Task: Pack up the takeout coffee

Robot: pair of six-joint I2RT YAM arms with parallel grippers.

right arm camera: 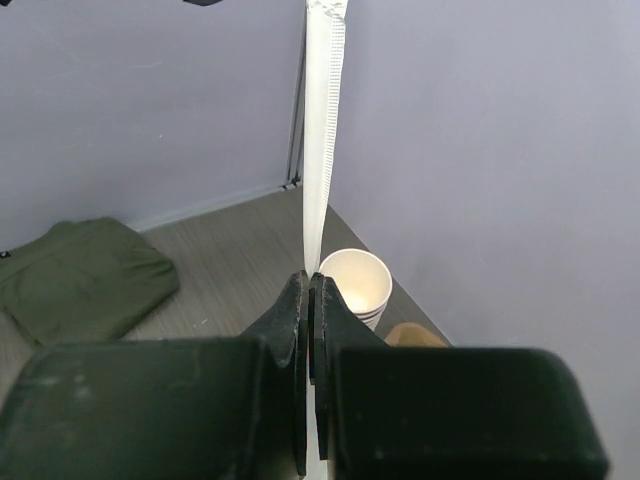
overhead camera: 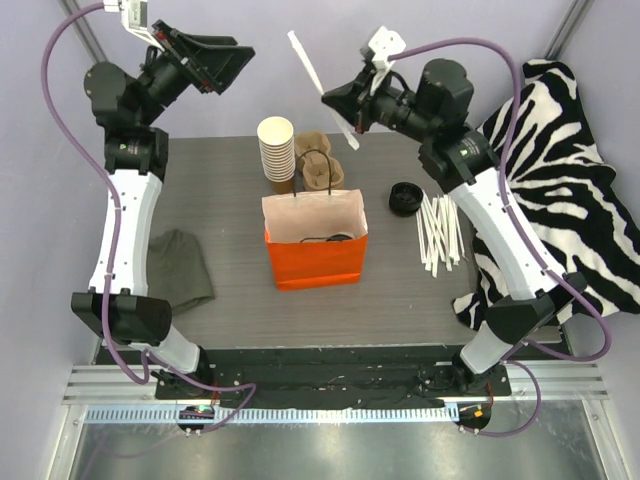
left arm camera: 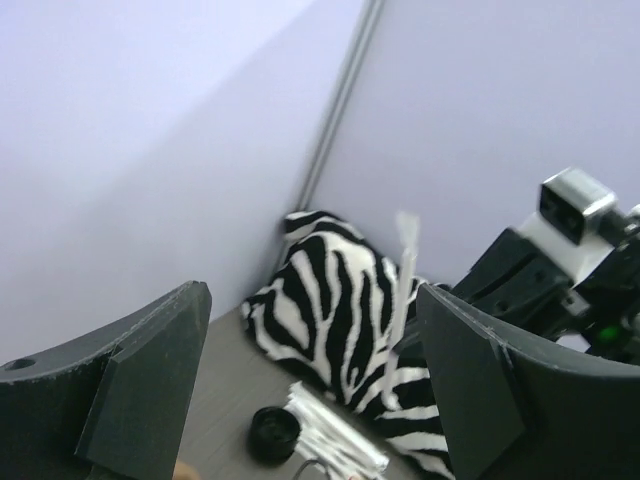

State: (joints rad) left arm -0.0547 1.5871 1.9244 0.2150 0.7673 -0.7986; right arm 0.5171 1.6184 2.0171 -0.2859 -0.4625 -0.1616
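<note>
My right gripper [overhead camera: 343,106] is raised above the back of the table and shut on a long white paper-wrapped straw [overhead camera: 322,88]; in the right wrist view the straw [right arm camera: 325,120] sticks straight up from the closed gripper [right arm camera: 311,285]. My left gripper [overhead camera: 226,66] is raised at the back left, open and empty; the left wrist view shows it [left arm camera: 312,300] wide apart. An orange paper bag [overhead camera: 315,260] stands open mid-table with a dark shape [overhead camera: 326,237] inside. I cannot tell whether that is the lidded takeout coffee; no lidded brown cup shows elsewhere.
A stack of lidless white cups [overhead camera: 276,150] and brown paper pieces [overhead camera: 318,165] stand behind the bag. A loose black lid [overhead camera: 404,197] and a pile of wrapped straws [overhead camera: 438,232] lie right of it. A zebra cloth [overhead camera: 560,180] is far right, a green cloth [overhead camera: 180,268] left.
</note>
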